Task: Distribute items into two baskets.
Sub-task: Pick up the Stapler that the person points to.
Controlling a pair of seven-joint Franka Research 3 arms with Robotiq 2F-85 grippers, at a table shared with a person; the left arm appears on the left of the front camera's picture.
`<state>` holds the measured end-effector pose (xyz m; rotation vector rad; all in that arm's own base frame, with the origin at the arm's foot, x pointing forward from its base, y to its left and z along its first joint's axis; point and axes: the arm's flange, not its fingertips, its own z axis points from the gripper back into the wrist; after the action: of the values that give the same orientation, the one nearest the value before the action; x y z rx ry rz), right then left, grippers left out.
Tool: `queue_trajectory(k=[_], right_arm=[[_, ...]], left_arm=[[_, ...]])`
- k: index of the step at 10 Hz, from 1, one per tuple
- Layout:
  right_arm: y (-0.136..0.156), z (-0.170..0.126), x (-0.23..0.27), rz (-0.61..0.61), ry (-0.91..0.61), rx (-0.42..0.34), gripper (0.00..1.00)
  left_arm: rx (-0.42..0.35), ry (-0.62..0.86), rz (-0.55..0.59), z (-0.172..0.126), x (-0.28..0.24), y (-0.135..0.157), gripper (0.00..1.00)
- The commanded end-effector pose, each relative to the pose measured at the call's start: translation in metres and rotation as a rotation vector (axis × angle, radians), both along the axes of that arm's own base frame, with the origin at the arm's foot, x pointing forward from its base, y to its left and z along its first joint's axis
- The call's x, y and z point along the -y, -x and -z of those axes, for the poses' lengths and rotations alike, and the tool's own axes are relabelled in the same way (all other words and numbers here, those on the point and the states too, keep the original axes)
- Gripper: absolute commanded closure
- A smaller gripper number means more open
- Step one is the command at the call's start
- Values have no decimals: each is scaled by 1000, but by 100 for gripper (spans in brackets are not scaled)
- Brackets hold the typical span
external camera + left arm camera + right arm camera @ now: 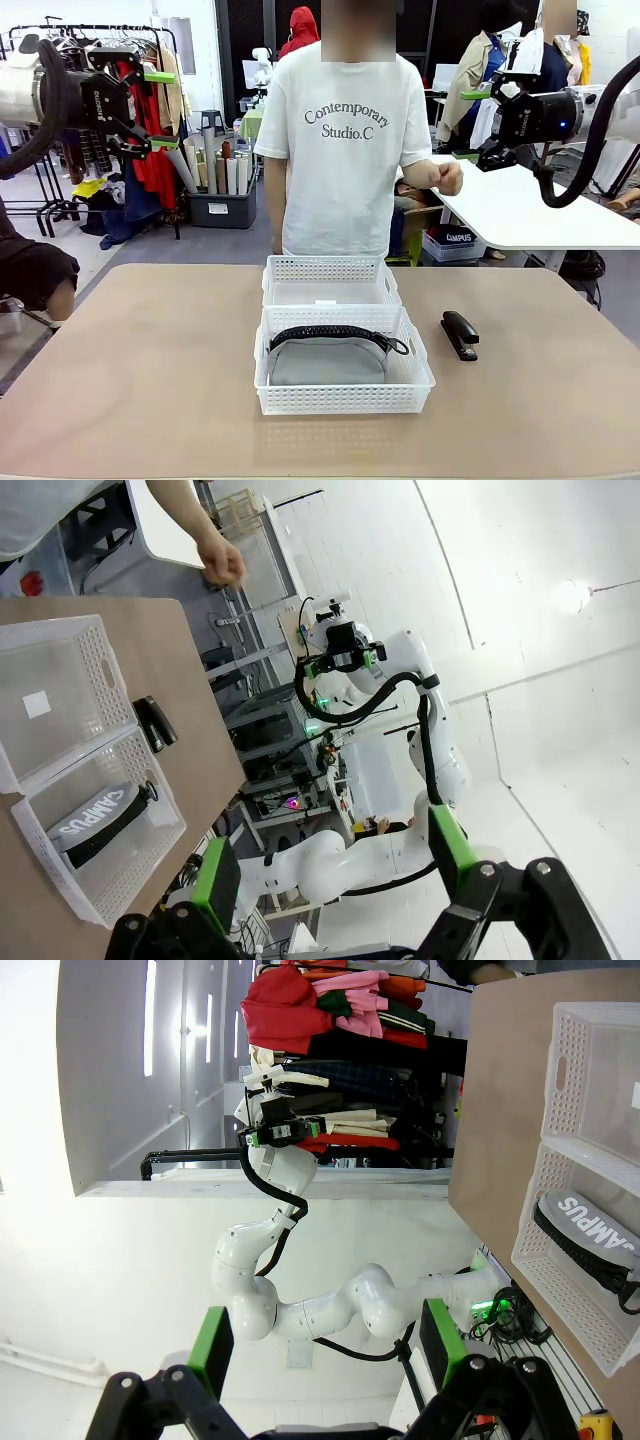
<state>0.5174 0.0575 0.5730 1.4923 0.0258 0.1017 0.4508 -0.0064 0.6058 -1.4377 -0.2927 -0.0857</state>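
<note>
CAMPUS is showing on the pouch (590,1225) lying in the near basket (340,398); the stapler (460,334) is sitting on the table (150,380) just beside it. The person's shirt (345,150) is reading "Contemporary Studio.C". The left gripper (158,110) and right gripper (472,125) are hovering spread, holding nothing.

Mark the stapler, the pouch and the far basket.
stapler (459,334): front view, middle of its black top.
pouch (327,362): front view, grey fabric centre.
far basket (330,268): front view, far lattice wall.

Front view: fixed, close over the table (120,380), facing the person (345,150). Wrist views: raised, rolled sideways, sharing the baskets (105,670).
</note>
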Motion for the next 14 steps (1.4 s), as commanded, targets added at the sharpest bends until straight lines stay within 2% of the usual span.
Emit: queue_trajectory(k=[1, 14], right_arm=[[1, -2, -1, -4, -2, 5, 0], [1, -2, -1, -4, -2, 5, 0]], left_arm=[[-6, 4, -6, -1, 1, 0, 0], [-6, 4, -6, -1, 1, 0, 0]])
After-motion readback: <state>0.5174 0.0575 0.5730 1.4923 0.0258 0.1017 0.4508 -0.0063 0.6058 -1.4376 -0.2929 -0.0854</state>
